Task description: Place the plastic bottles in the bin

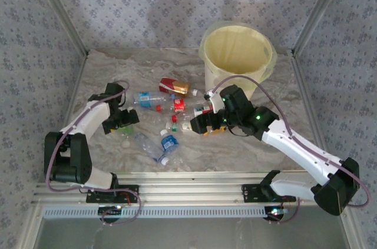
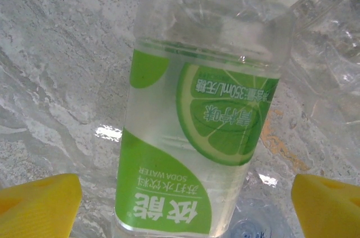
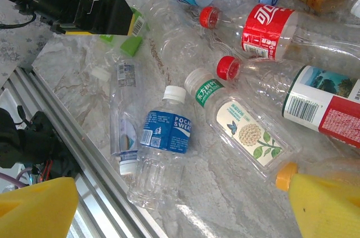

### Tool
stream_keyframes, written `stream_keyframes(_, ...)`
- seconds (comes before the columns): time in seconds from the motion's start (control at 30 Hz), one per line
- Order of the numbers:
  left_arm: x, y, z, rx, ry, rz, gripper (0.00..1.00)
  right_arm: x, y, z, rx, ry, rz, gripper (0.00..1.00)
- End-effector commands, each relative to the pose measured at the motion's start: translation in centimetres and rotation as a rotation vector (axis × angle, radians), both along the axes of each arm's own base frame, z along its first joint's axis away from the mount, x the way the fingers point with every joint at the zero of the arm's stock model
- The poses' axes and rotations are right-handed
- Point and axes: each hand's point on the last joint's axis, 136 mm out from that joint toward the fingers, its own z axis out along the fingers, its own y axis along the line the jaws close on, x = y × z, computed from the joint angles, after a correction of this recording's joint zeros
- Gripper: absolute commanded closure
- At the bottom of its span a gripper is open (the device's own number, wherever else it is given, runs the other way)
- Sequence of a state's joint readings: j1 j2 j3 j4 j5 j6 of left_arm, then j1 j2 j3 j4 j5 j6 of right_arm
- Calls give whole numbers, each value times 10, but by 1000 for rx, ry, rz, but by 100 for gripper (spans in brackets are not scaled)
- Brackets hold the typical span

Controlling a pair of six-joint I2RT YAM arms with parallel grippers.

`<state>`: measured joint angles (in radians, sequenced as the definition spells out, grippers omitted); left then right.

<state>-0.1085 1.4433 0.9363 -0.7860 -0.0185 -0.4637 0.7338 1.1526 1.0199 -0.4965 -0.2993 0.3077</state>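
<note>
L gripper (image 2: 185, 212): the yellow fingertips (image 2: 36, 204) are wide apart, nothing clamped. A green-label bottle (image 2: 191, 137) w/ a lime picture lies on the marble table (image 2: 50, 80) between them, w/ a gap on each side. Its white cap points toward 6 o'clock in the wrist view.

R gripper (image 3: 183, 210): fingers also apart & empty, high over the table. Just ahead lies a blue-label bottle (image 3: 160, 151) w/ a white cap. At 3 o'clock of that one is a clear bottle w/ green neck band (image 3: 242, 128). An orange cap (image 3: 286, 175) is just beside the right-hand fingertip; touching or not, I cannot tell.

In the top view the plastic bottles (image 1: 175, 105) lie scattered at the table centre, all on the marble. L gripper is at 9 o'clock of the group, R gripper at approx 3 o'clock. The bin (image 1: 227, 78) stands upright at 1 o'clock from the group, near the far edge, lined w/ a pale bag
</note>
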Motion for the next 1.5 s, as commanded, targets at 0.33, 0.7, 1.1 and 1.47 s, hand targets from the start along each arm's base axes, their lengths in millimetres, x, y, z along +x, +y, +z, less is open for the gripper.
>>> stream_keyframes(0.33, -19, -9, -25, 46, 73, -20, 13, 2, 1, 7, -2, -14, -18, 2)
stream_keyframes(0.7, -21, -15, -27, 39, 74, -37, 25, 1, -3, 3, -14, -7, -31, 3)
stream_keyframes(1.1, -25, -18, -28, 43, 92, -44, 35, 0, -6, 2, -21, -10, -42, 3)
stream_keyframes(1.47, -25, -13, -14, 62, 58, -39, 39, 13, -2, 6, -20, -31, -65, 3)
